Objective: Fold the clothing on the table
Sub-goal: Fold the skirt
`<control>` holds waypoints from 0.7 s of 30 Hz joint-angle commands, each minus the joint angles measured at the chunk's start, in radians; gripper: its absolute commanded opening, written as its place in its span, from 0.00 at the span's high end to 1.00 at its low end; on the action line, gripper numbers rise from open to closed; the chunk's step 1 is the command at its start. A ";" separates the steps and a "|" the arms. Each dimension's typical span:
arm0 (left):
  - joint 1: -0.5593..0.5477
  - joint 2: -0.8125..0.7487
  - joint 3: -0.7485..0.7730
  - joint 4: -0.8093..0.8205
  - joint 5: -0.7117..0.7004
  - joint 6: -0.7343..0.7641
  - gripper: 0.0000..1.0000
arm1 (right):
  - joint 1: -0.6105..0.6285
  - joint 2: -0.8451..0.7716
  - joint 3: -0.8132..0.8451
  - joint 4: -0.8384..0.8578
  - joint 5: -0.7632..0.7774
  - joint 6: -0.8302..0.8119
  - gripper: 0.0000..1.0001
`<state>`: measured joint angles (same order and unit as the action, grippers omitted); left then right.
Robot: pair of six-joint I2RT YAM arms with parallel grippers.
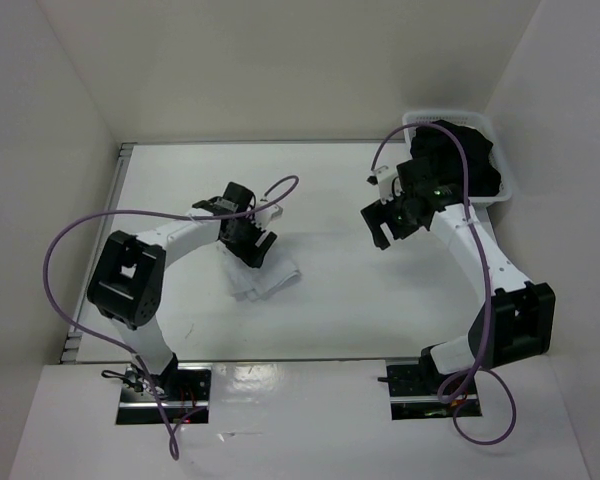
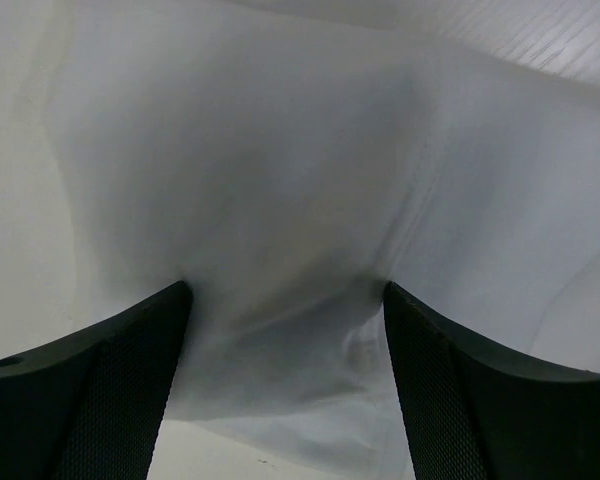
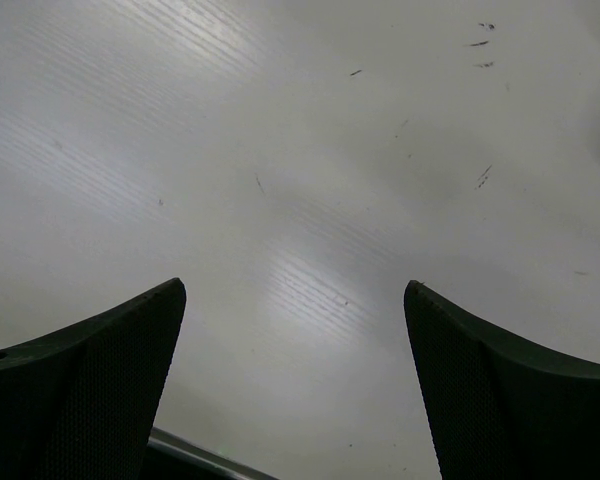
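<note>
**Top external.** The clothing (image 1: 268, 282) lies as a small rumpled white heap left of centre on the desk (image 1: 350, 310). The left gripper (image 1: 252, 243) is down on its far edge. The right gripper (image 1: 385, 225) hangs well apart to the right, near the white basket (image 1: 507, 190) in the far right corner, which holds a black bundle (image 1: 470, 150). A purple cable (image 1: 280, 185) loops loosely off the left wrist.
- Risk: white cloth on a glossy white desk gives faint edges, so a hem or corner is easy to misjudge.
- Risk: with one arm this far off, nothing pins the heap, and a pull could slide the whole garment instead of folding it.

**Left wrist.** The dark, fine-textured fingers (image 2: 120, 390) are spread wide, released and not clenched. They press into thin, soft fabric that bulges up between them in smooth, shadowed folds.
- Several layers seem stacked here.
- Risk: closing now may pinch a thick wad or only the top ply, giving a lopsided lift.
- Risk: limp cloth like this would likely sag and bunch.

**Right wrist.** This gripper is also spread wide and grasps nothing. Below it there is only hard, shiny desk with faint streaks and small dark specks. No cloth shows in this view.
</note>
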<state>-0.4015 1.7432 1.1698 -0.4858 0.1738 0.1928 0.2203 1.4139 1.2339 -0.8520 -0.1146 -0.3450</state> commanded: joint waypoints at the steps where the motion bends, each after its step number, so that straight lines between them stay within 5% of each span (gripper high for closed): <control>1: -0.002 0.027 -0.038 0.021 -0.034 -0.016 0.16 | -0.010 -0.038 -0.004 0.019 -0.026 0.015 0.06; 9: -0.068 0.084 -0.038 0.021 -0.068 -0.016 0.17 | -0.010 -0.029 0.005 0.019 -0.036 0.015 0.06; 21: -0.352 0.127 0.007 0.053 -0.103 -0.016 0.17 | -0.045 -0.038 -0.014 0.028 -0.017 0.024 0.06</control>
<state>-0.7136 1.8187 1.1694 -0.4225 0.0963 0.1791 0.2020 1.4109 1.2259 -0.8513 -0.1337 -0.3370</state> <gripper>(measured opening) 0.832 0.935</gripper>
